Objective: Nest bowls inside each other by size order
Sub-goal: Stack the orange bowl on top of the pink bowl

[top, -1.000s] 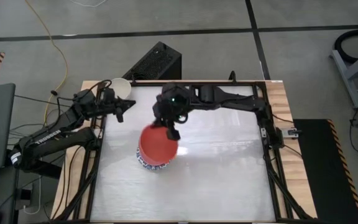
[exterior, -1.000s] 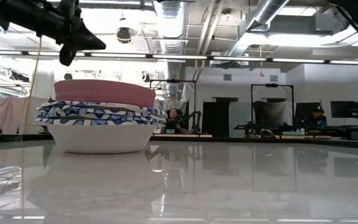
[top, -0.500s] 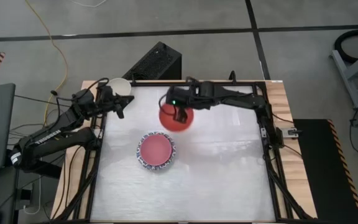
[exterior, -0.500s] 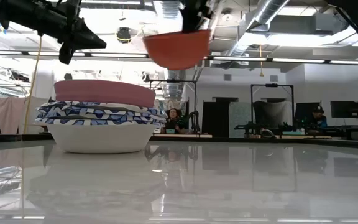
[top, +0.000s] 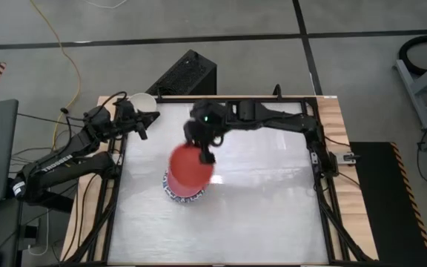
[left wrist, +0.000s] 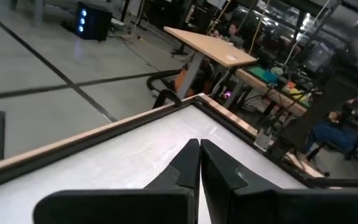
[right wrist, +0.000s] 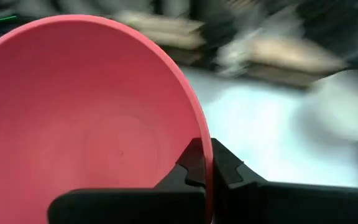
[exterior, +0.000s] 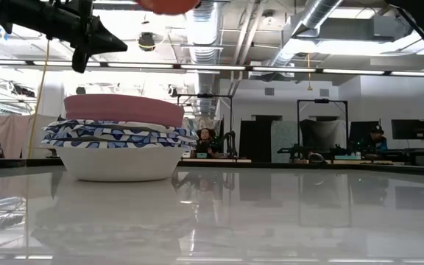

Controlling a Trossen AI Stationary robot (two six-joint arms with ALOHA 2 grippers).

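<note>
My right gripper (right wrist: 202, 163) pinches the rim of the red bowl (top: 191, 167), plain and smooth inside, held in the air above the bowl stack (exterior: 120, 140). That stack sits on the white table (top: 265, 208): a pink bowl (exterior: 124, 109) nested on top, blue-and-white patterned bowls (exterior: 116, 134) beneath it, all inside a cream-white bowl (exterior: 120, 162). My left gripper (left wrist: 199, 168), fingers pressed together, waits well apart from the stack, near a table corner.

Robotics lab: exposed ceiling ducts (exterior: 311, 22), concrete floor (top: 362, 67), rows of workbenches (left wrist: 211, 46) with monitors (exterior: 408, 129).
</note>
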